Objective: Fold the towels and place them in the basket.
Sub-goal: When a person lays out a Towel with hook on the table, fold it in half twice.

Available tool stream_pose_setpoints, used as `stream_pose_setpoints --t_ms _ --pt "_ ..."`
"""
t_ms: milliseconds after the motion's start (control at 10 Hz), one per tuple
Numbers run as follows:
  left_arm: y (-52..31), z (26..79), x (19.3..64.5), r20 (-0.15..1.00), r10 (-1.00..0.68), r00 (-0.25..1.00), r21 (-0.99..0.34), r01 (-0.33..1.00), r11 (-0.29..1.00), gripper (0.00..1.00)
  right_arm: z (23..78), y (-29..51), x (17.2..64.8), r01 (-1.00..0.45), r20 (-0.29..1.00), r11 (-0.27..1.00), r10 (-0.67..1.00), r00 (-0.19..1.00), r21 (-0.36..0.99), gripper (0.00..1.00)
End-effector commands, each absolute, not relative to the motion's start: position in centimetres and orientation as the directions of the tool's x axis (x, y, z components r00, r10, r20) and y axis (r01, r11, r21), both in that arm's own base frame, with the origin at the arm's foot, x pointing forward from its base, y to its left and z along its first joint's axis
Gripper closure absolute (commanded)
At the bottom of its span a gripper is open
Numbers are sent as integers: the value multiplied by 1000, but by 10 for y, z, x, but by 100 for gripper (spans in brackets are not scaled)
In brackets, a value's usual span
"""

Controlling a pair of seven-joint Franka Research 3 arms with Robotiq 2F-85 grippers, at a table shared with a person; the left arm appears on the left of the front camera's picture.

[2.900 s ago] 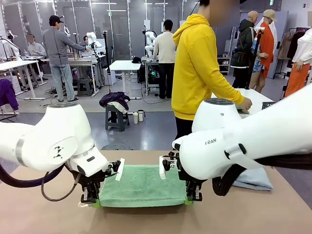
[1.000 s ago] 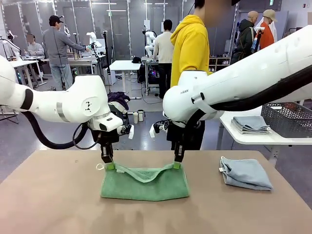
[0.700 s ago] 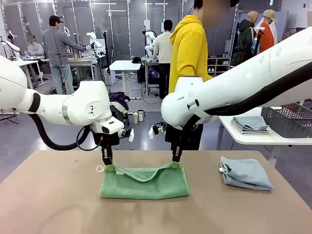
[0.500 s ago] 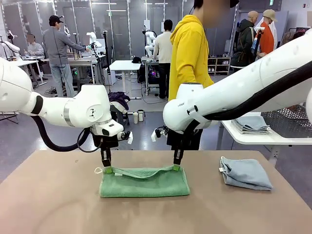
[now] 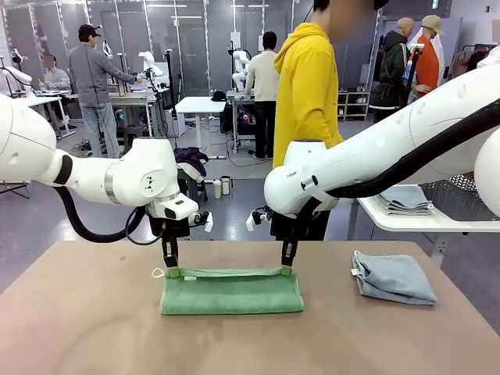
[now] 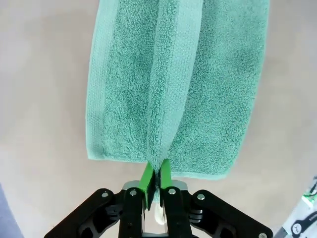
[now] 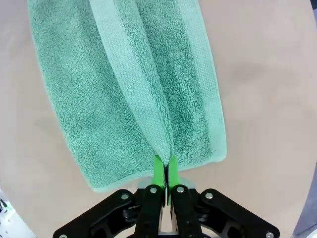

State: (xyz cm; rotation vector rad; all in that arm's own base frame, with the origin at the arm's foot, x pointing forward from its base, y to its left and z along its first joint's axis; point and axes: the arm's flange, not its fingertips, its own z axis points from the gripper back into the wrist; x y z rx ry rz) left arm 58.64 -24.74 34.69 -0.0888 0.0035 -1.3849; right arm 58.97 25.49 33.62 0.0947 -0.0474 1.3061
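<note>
- The brown tabletop (image 5: 94, 328) carries two towels.
- The green towel (image 5: 231, 291) lies folded at its middle, the far edge raised a little at both corners.
- The dark basket (image 5: 469, 191) stands on a white side table (image 5: 414, 221), well apart to the right.
- A grey-blue towel (image 5: 394, 277) lies folded right of the green one.
- The left tool (image 5: 171, 271) is clamped on the green towel's far left corner — the right tool (image 5: 286, 269) on its far right corner.

A person in a yellow hoodie (image 5: 306, 101) stands behind the brown table (image 5: 78, 328); a white side table (image 5: 437, 225) stands at its far right.
</note>
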Motion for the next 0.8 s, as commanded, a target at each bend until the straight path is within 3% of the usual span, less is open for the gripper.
stream_pose_setpoints --t_ms 0,700 --pt "-248 346 593 63 -979 196 -20 981 195 93 338 257 588 -962 88 271 958 273 37 96" --pt "-257 346 592 36 -987 155 -56 987 153 93 333 256 598 -963 80 261 960 267 71 96"
